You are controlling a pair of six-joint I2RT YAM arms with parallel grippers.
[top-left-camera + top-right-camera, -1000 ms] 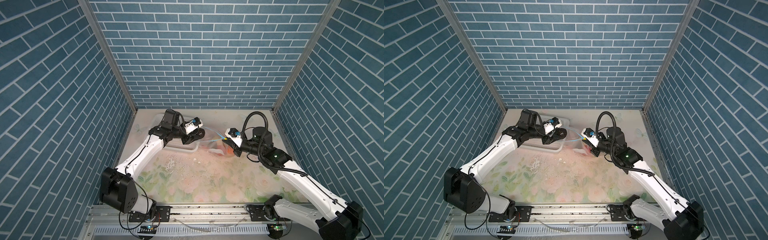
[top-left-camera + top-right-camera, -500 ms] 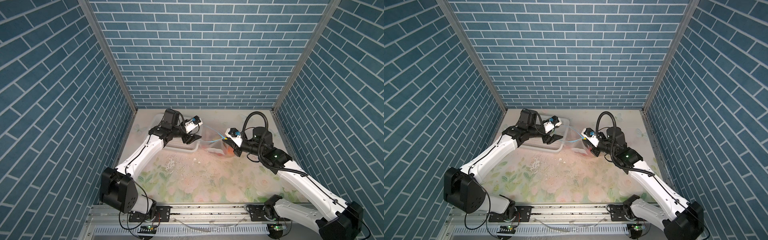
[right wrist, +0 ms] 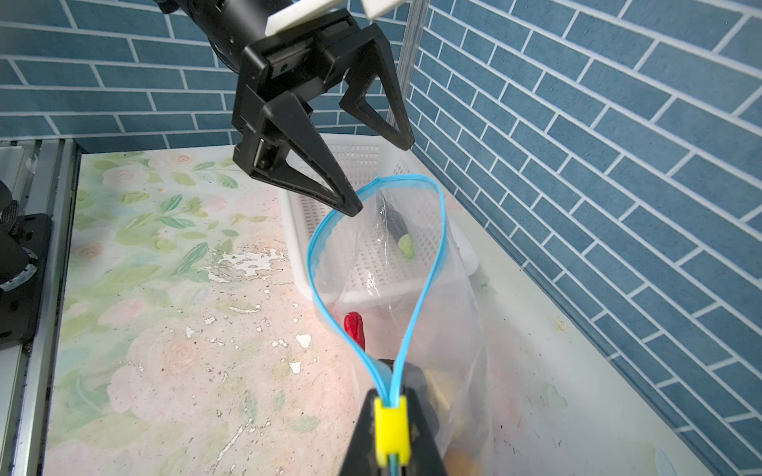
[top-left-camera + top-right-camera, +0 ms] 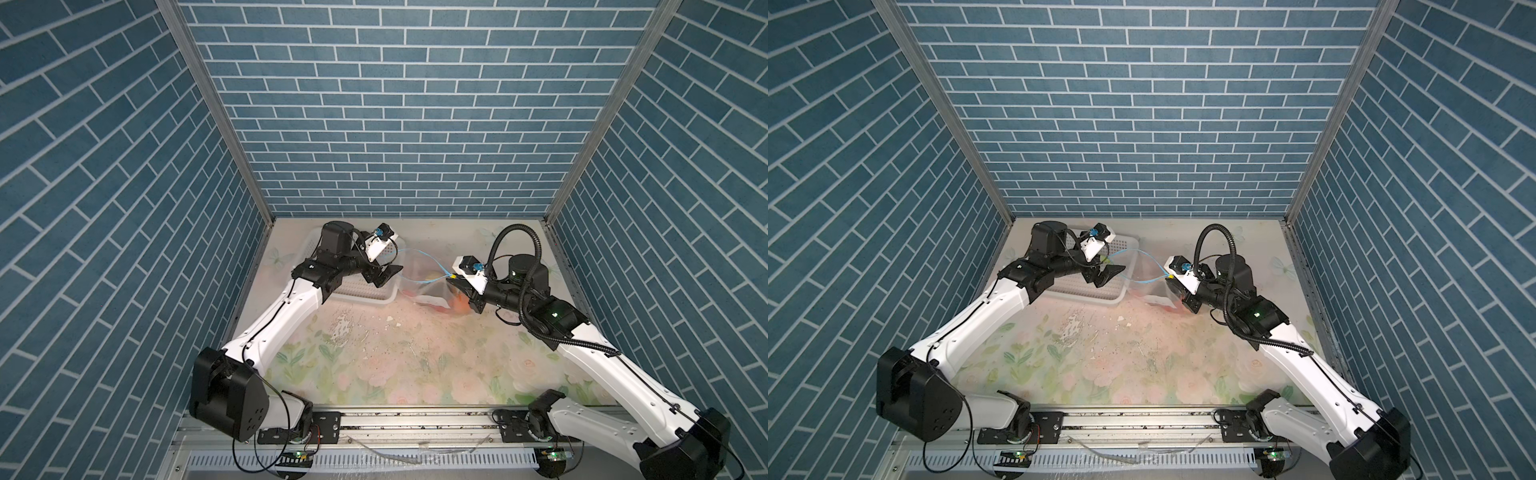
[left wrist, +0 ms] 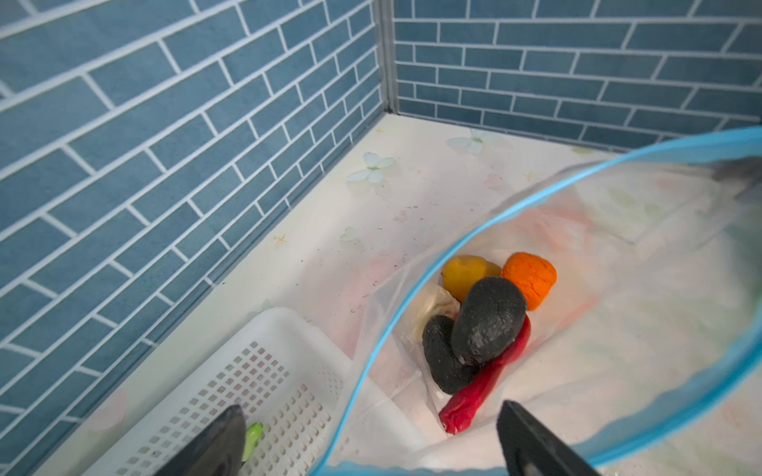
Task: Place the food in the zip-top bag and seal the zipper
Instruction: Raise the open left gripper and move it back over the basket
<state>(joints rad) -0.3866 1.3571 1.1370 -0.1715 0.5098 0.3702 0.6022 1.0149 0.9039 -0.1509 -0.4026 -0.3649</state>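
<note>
Two arms worked over one flowered worktop (image 4: 374,365). One zip-top bag (image 3: 457,313) stood on it near the back, between the two arms and just beside one white perforated basket (image 5: 268,329).

The right pincer (image 3: 389,437) was closed tightly on the zipper (image 3: 440,230), at the end where the one yellow slider tab (image 3: 389,428) sat. It held this end up. From the tab, the two light blue strips went apart and made one open loop, so the mouth of the bag was wide open.

The left pincer (image 3: 377,173) was spread wide and held nothing. It hung over the far end of the loop. One fingertip (image 3: 350,208) was right at the blue strip, but I could not tell if it touched.

The food lay inside the bag, at the bottom. In the left wrist view I counted six pieces:
- one yellow-orange lump (image 5: 468,274)
- one orange lump (image 5: 532,276)
- one cream-white lump (image 5: 439,305)
- two black pieces, one large (image 5: 490,321) and one smaller (image 5: 445,362)
- one red chili (image 5: 486,383)

The chili lay under the large black piece.

In the basket I saw one dark piece with a pale green end (image 3: 406,246).

In both top views the bag's content was only orange and red spots.
</note>
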